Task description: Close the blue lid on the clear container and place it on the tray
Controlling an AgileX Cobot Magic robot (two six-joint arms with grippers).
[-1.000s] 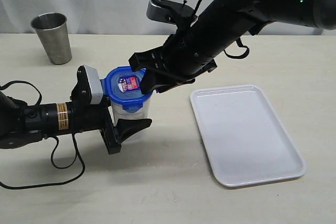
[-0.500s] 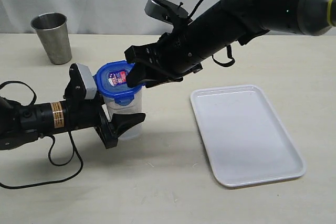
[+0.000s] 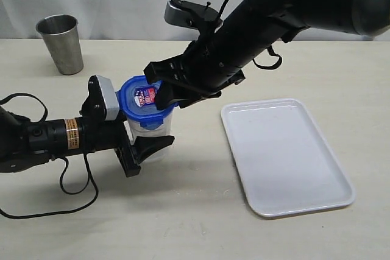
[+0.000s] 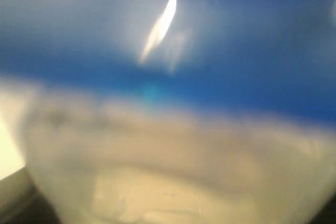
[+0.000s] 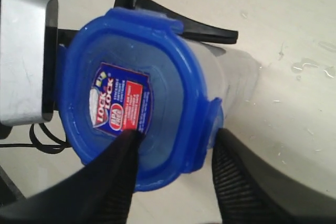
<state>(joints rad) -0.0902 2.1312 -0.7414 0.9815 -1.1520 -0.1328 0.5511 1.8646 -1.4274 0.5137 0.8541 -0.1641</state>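
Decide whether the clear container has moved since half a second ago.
Yes: the clear container shifted slightly right, toward the tray, away from the steel cup.

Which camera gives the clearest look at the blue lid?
The right wrist view: the blue lid fills the picture from above, with its sticker readable. The exterior view shows it small and partly covered; the left wrist view shows only a blue blur.

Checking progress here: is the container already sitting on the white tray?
No, the container is beside the tray, apart from it, over the bare table.
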